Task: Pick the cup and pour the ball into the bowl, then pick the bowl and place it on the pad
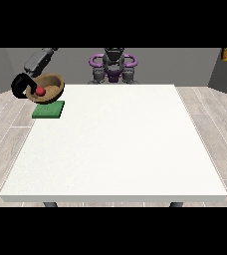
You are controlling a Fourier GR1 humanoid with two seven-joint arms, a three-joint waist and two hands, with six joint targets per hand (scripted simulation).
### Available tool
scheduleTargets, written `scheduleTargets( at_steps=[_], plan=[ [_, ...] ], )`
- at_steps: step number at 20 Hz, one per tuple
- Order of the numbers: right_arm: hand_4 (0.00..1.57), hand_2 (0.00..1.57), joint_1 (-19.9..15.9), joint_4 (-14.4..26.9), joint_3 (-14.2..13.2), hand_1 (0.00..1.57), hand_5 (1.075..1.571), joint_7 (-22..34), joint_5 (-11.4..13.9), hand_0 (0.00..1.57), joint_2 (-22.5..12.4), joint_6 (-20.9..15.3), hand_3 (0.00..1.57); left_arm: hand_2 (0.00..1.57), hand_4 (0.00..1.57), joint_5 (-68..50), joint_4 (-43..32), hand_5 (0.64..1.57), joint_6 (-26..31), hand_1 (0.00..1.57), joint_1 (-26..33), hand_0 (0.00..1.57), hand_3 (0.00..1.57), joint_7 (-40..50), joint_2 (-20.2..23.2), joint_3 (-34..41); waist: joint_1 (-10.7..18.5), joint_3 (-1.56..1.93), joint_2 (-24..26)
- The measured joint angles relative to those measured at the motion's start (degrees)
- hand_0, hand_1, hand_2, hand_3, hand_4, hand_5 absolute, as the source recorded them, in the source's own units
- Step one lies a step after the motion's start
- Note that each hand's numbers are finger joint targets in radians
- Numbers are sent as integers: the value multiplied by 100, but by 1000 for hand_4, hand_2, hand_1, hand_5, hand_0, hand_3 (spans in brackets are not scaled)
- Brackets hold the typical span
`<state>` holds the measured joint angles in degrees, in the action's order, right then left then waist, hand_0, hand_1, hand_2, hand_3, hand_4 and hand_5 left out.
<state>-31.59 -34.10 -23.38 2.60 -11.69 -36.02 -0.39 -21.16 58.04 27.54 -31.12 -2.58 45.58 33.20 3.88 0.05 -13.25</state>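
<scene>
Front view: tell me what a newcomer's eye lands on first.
First, the brown bowl at the table's far corner on the view's left, tilted, with a red ball inside. The hand at the view's left holds it by the rim, just above the green pad. After that, the broad white table filling the middle of the view.

Our torso (113,67) stands at the far edge of the table, small at the view's top, with purple rings at our shoulders. The arm (40,59) at the view's left stretches out sideways and down from high up, grey along its length. At its end our black hand (21,85) sits low, curled round the view's-left rim of the bowl (49,88), which tilts just beside it. We cannot see our other hand anywhere in the view.
</scene>
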Motion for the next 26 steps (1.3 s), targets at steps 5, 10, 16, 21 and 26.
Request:
scheduleTargets(
  at_steps=[5, 10, 16, 21, 26],
  plan=[
    [0, 1412, -128, 41, -25, 1508, 1552, -30, 101, 1508, -123, -363, 824, 0, 1195, -17, -87, 1561, -20, 0, -40, 0, 0, -65, 81, -2, -51, -4, -31],
    [0, 1401, -227, 45, -90, 1456, 1532, -129, 43, 1456, -23, -566, 759, 0, 1188, -43, -348, 1565, 92, 0, -7, 0, 0, -253, 287, 88, -47, -5, -109],
    [187, 1324, -440, 27, -81, 1151, 1532, -265, 24, 1151, 156, -804, 1000, 0, 1194, -33, -526, 1567, 141, 0, -20, 0, 0, -492, 365, 87, 1, -3, -242],
    [0, 0, -526, 235, 29, 0, 1435, -371, 174, 0, -38, -647, 0, 0, 1205, -90, -350, 1568, 121, 0, -35, 0, 0, -504, 394, 77, 160, -3, -441],
    [0, 0, -593, 414, 289, 0, 1395, -286, 405, 0, 70, -633, 0, 0, 1190, -99, -6, 1569, -92, 0, -26, 0, 0, -296, 120, -144, 242, 0, -189]
  ],
)
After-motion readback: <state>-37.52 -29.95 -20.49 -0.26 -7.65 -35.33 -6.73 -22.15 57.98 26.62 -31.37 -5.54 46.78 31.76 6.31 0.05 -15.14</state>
